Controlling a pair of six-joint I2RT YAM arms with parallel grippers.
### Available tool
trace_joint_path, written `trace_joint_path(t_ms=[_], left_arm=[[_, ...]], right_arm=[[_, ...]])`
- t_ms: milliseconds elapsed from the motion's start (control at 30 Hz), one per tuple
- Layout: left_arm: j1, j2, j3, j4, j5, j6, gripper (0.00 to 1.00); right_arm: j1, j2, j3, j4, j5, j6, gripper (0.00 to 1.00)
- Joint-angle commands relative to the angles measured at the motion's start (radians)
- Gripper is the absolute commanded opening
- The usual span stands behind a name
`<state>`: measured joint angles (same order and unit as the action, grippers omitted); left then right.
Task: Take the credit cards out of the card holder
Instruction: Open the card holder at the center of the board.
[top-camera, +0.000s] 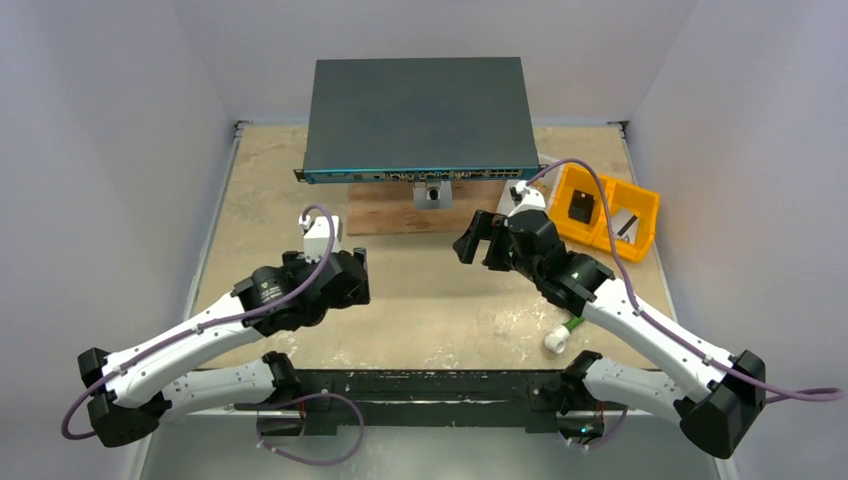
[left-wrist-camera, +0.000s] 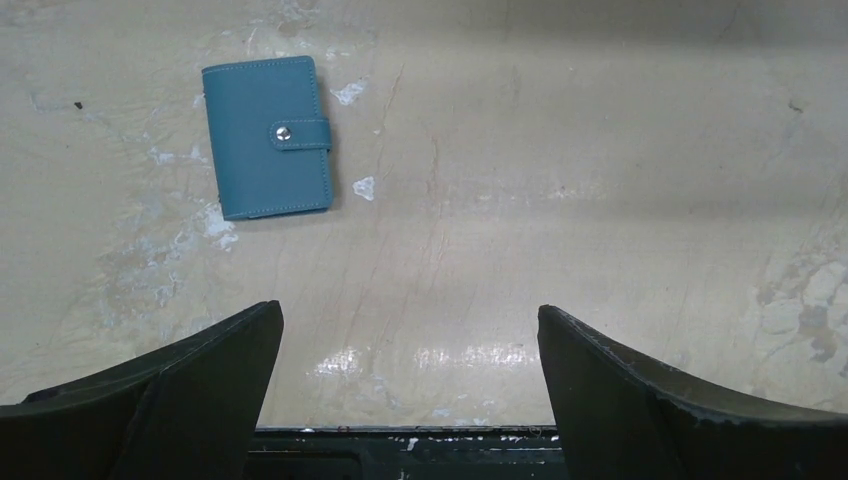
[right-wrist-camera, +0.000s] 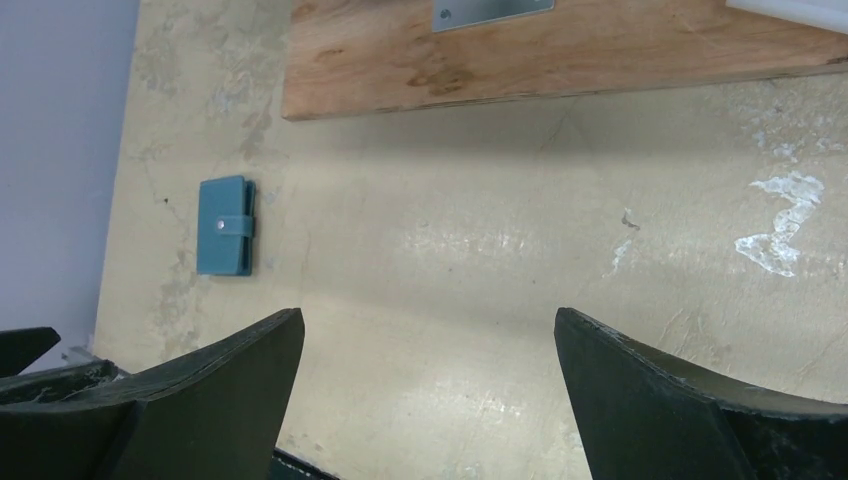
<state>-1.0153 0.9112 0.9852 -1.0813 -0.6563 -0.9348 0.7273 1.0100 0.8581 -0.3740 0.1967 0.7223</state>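
Starting approach: card holder (left-wrist-camera: 267, 137) lies flat and snapped shut on the counter (left-wrist-camera: 560, 180), apart from the left gripper (left-wrist-camera: 410, 320) and right gripper (right-wrist-camera: 430, 325), both wide open and empty, no credit cards showing; next likely needs one gripper pinning it while the other unsnaps the strap (left-wrist-camera: 303, 134).

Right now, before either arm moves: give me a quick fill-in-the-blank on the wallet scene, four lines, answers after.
1. The card holder lies on the table with its snap strap ____.
2. The left gripper and right gripper both stand ____, holding nothing.
3. The number of credit cards in view is ____.
4. The orange bin sits on the robot's ____ side.
Missing words: fastened; open; zero; right.
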Motion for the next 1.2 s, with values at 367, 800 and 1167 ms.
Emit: trace_joint_path(t_ms=[367, 800, 1167], left_arm=[[0.171, 0.043, -0.014, 0.033, 0.058, -0.036, 1.0], [0.516, 0.128, -0.131, 0.224, 0.277, 0.082, 0.98], [0.735, 0.319, -0.182, 0.437, 0.392, 0.127, 0.64]], right_arm=[[0.003, -0.012, -0.093, 0.067, -0.06, -0.057, 0.99], [0.002, -0.006, -0.201, 0.137, -0.146, -0.067, 0.99], [0.002, 0.061, -0.223, 0.223, -0.184, -0.051, 0.99]])
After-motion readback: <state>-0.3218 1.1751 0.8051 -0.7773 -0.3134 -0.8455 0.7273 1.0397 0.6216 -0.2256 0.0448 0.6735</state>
